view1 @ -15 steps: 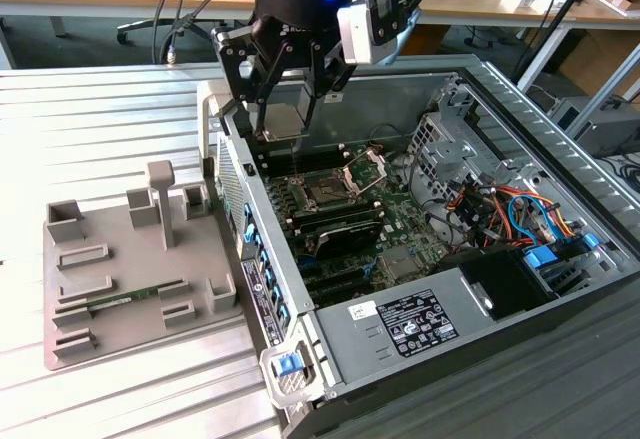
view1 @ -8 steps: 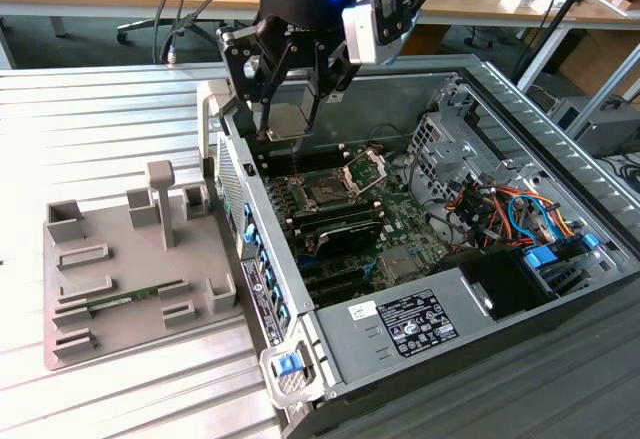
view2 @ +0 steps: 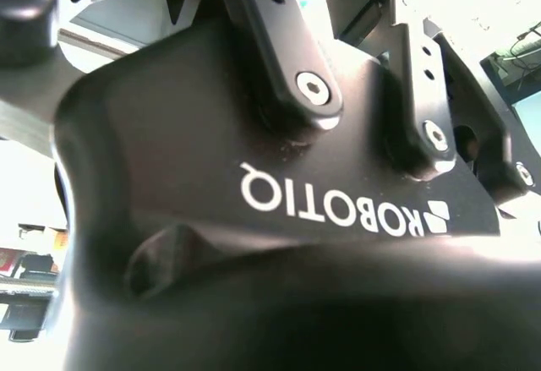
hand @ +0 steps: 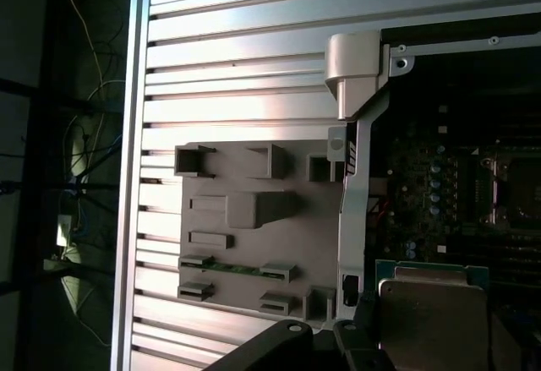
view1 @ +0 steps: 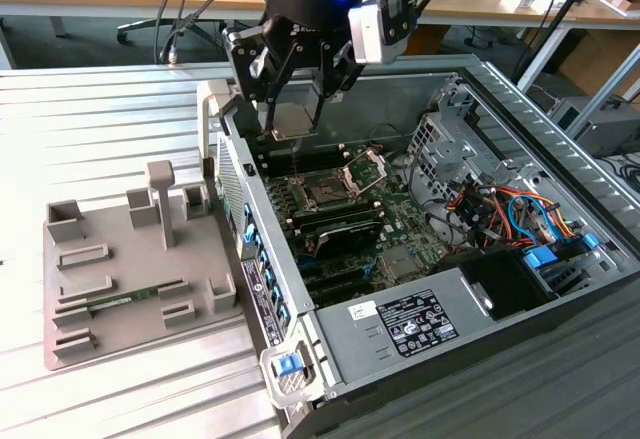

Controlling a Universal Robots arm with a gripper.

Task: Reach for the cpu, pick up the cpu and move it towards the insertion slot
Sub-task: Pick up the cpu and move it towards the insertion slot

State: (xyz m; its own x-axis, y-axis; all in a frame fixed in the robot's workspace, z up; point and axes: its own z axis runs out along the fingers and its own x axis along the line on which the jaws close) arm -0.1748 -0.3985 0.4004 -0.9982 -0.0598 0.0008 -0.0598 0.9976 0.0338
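In the exterior view my gripper [view1: 292, 127] hangs over the back corner of the open computer case, shut on the cpu [view1: 291, 119], a thin square chip with a pale silvery top held flat between the fingers. The insertion slot [view1: 328, 192], a dark square socket with its shiny metal frame [view1: 366, 168] swung open, lies on the motherboard below the gripper and a little toward the exterior view's right. In the first wrist view the cpu [hand: 433, 316] shows its silvery face and green edge beside a black finger [hand: 357, 344], with the insertion slot [hand: 507, 189] dim inside the case.
A grey fixture tray [view1: 130, 259] holding a green memory stick [view1: 130, 299] lies on the ribbed table on the exterior view's left. The case's side wall [view1: 250, 239] stands between them. Long black memory slots [view1: 340, 227], a drive cage [view1: 440, 139] and coloured cables [view1: 500, 204] surround the socket.
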